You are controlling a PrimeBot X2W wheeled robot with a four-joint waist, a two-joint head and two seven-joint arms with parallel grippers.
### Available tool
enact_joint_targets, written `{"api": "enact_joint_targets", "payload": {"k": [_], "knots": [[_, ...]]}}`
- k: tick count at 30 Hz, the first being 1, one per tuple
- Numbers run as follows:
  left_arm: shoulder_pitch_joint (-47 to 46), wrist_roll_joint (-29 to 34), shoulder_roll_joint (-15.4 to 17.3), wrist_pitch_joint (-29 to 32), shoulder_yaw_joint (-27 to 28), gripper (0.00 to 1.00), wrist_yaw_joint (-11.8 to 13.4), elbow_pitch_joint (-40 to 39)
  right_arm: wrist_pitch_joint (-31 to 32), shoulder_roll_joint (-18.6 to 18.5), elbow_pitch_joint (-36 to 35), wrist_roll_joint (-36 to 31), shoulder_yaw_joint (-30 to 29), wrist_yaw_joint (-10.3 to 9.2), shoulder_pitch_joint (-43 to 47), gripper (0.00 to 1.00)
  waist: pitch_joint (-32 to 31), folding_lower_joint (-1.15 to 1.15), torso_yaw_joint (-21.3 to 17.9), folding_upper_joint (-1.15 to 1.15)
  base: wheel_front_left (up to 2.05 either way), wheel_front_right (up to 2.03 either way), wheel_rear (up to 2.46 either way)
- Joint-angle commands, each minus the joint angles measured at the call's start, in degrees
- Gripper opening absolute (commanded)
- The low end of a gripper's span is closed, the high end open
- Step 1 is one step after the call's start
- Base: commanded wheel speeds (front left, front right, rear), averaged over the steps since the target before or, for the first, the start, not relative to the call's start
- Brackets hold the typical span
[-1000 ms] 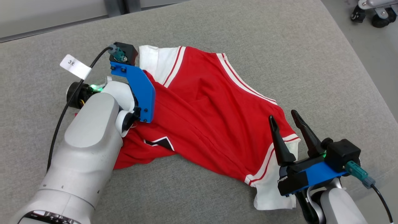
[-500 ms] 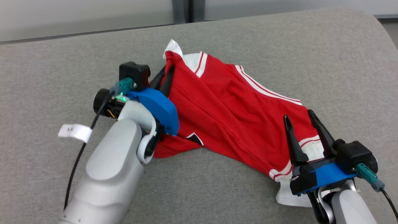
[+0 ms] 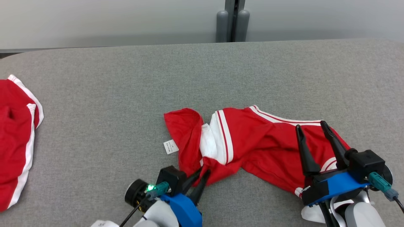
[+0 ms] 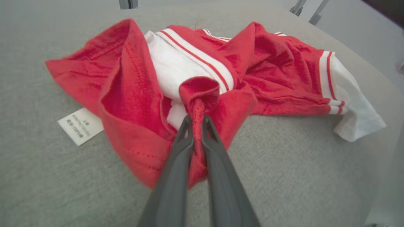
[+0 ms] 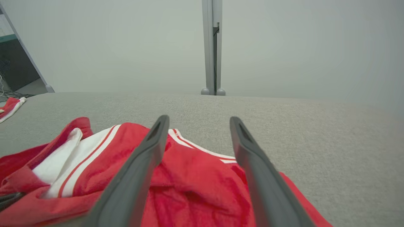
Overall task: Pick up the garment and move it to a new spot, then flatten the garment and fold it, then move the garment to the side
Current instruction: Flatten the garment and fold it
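One red garment with white striped trim lies crumpled on the grey padded surface, toward its near edge and right of centre in the head view. The left gripper is clamped tight on a bunched red fold at the garment's near-left end, with cloth squeezed between both fingers in the left wrist view. The right gripper hangs over the garment's right end, fingers spread wide and nothing between them.

The fabric looks like a thin, light knit and is fully limp, so it should drape and trail rather than hold shape. It is not fragile, and it will probably drag a bit on the fuzzy surface. A single pinch just bunches it. Better holds, I'd judge, are two hem corners or the white-trimmed ends, one per gripper, so it spreads when lifted.

A care label sticks out at the left edge. A second red garment lies far left, well apart.
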Motion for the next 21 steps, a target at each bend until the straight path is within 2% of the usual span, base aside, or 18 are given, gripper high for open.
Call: {"api": "enact_joint_targets", "payload": {"k": [1, 6, 10, 15, 21], "knots": [[2.10, -0.36, 0.60, 0.80, -0.19, 1.00, 0.76, -1.53, 0.40, -0.14, -0.45, 0.00, -0.05, 0.00, 0.66, 1.00, -0.09, 0.01, 0.36, 0.00, 0.00, 0.00, 0.00], [6.72, -1.36, 2.88, 3.26, -0.21, 1.00, 2.75, -5.09, 0.95, -0.13, -0.98, -0.02, -0.33, 0.00, 0.90, 1.00, -0.56, 0.01, 1.35, 0.00, 0.00, 0.00, 0.00], [8.05, -2.63, 4.47, 3.88, 2.19, 1.00, 5.04, -8.33, 1.39, -0.13, -1.32, -0.21, -0.99, 0.00, 1.19, 1.00, -1.22, 0.01, 2.23, 0.00, 0.00, 0.00, 0.00], [8.19, -2.60, 5.97, -2.91, 7.74, 1.00, 7.85, -11.30, 1.76, -0.14, -1.52, -0.29, -1.54, 0.00, 1.76, 1.00, -2.37, 0.01, 2.75, 0.00, 0.00, 0.00, 0.00], [6.21, -3.76, 5.37, -14.73, 12.18, 1.00, 6.09, -7.89, 1.90, -0.13, -1.39, 0.01, -2.06, 0.00, 2.41, 1.00, -3.88, 0.01, 2.94, 0.00, 0.00, 0.00, 0.00]]}}
